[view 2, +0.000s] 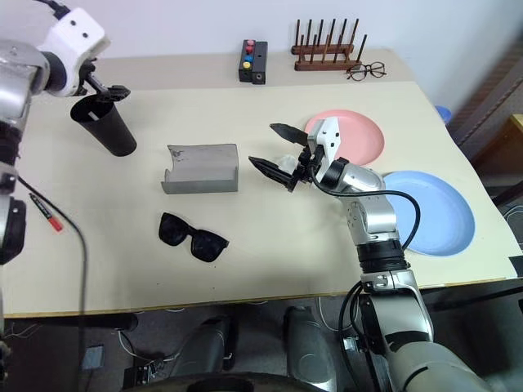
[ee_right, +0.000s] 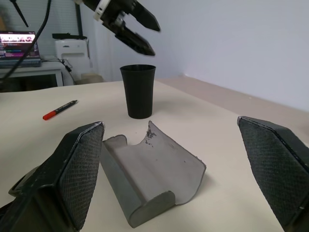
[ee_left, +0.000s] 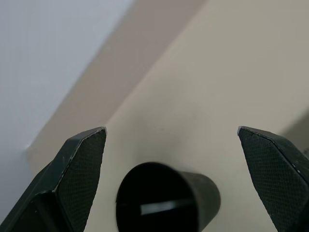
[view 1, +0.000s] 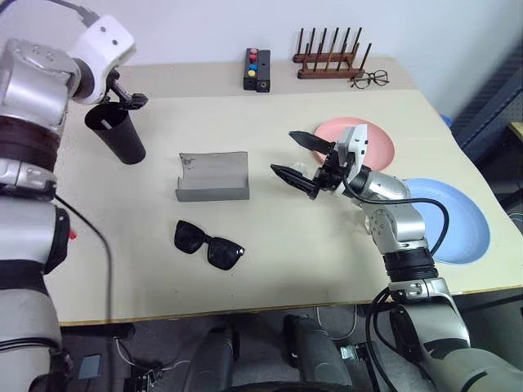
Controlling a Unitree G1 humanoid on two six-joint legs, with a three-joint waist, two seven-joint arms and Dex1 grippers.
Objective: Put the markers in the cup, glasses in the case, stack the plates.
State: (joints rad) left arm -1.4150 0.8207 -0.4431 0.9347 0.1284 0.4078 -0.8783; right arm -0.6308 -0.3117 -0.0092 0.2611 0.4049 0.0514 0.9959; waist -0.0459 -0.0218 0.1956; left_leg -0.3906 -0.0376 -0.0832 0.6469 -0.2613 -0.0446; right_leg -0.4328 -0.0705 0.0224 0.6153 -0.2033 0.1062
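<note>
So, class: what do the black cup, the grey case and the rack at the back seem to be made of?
Cup: probably plastic, smooth, slightly glossy, thin-walled.
Case: matte grey, possibly felt or moulded plastic; chipped upper edge.
Rack: looks like wood, dark brown, with upright pegs.

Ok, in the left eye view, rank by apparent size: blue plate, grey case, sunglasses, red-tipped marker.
1. blue plate, partly covered by the right arm
2. grey case
3. sunglasses
4. red-tipped marker, mostly hidden, so unsure

The cup point(ee_left: 166, 198) hides perhaps 1 pale marker inside.
</note>
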